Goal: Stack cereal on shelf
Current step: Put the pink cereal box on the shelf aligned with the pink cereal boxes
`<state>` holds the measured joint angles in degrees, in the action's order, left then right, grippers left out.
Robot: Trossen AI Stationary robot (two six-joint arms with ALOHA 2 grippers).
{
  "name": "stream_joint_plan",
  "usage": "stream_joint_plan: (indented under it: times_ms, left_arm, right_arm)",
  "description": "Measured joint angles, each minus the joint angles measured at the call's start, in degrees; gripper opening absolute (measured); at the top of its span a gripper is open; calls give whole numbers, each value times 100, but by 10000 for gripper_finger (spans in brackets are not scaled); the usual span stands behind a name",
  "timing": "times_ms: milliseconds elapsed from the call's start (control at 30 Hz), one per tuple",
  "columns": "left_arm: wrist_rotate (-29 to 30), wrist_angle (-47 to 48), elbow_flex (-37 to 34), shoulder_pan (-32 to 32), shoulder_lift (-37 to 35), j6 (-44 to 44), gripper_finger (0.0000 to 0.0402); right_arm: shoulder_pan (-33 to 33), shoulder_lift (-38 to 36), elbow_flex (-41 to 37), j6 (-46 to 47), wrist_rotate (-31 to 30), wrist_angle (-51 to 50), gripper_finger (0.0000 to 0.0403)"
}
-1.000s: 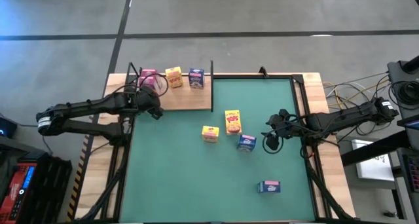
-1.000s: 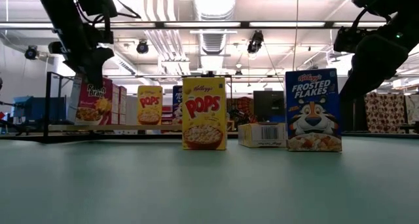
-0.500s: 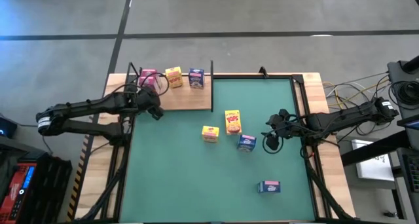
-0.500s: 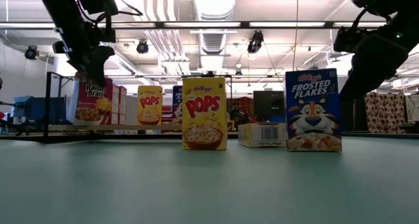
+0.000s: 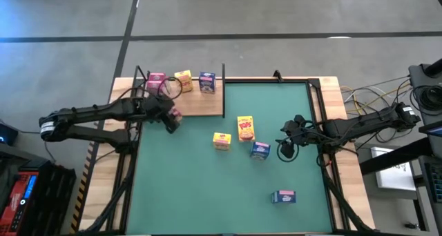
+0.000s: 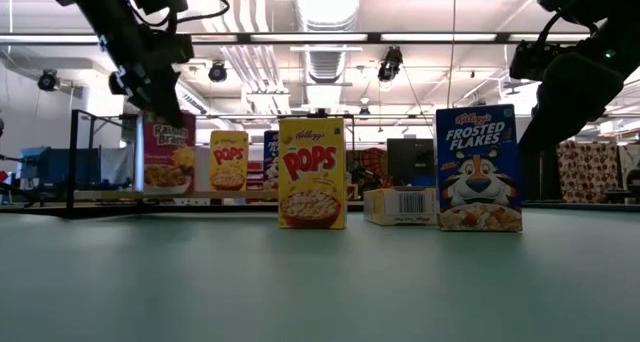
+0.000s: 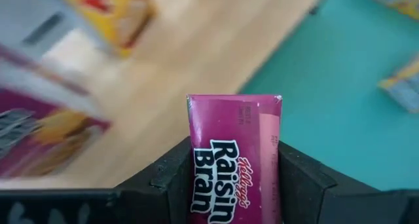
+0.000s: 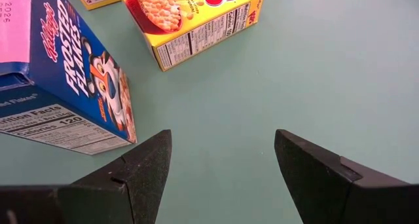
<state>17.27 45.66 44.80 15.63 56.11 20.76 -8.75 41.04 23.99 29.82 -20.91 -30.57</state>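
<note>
Pink Raisin Bran box (image 7: 234, 162) clamped in left gripper (image 7: 234, 185) over shelf (image 5: 204, 105); loose grip could drop it; right gripper (image 8: 222, 168) open, empty

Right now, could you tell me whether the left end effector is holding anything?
Yes: the left end effector is shut on a Raisin Bran box, its fingers pressing both sides.

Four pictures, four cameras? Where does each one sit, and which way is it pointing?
High view: overhead, looking straight down on the green mat, both arms, and the shelf.
Low view: at tabletop height, facing the upright Pops box and the room; arms hang in from above.
Left wrist view: on the left end effector, gripping the Raisin Bran box.
Right wrist view: on the open right end effector, beside the Frosted Flakes box, also in the low view.
</note>
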Motion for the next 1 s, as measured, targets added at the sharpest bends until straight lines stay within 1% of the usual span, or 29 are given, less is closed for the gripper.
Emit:
stream_joint_plan:
  times_ms: [100, 233, 367, 700, 1000]
  left_arm:
    - [-188, -218, -26, -244, 197, -68, 157]
    - [-162, -525, -33, -602, 543, -77, 157]
    - [-118, -765, -33, -830, 824, -79, 157]
    - [-137, -911, -33, -1157, 1213, -36, 163]
    - [-136, -801, 60, -1247, 1248, -10, 189]
  right_arm:
    - [0, 0, 0, 0, 0, 0, 260]
    - [1, 0, 0, 0, 0, -1, 260]
    - [0, 2, 0, 0, 0, 0, 260]
    - [1, 0, 0, 0, 0, -1, 260]
    - [1, 0, 0, 0, 0, -1, 260]
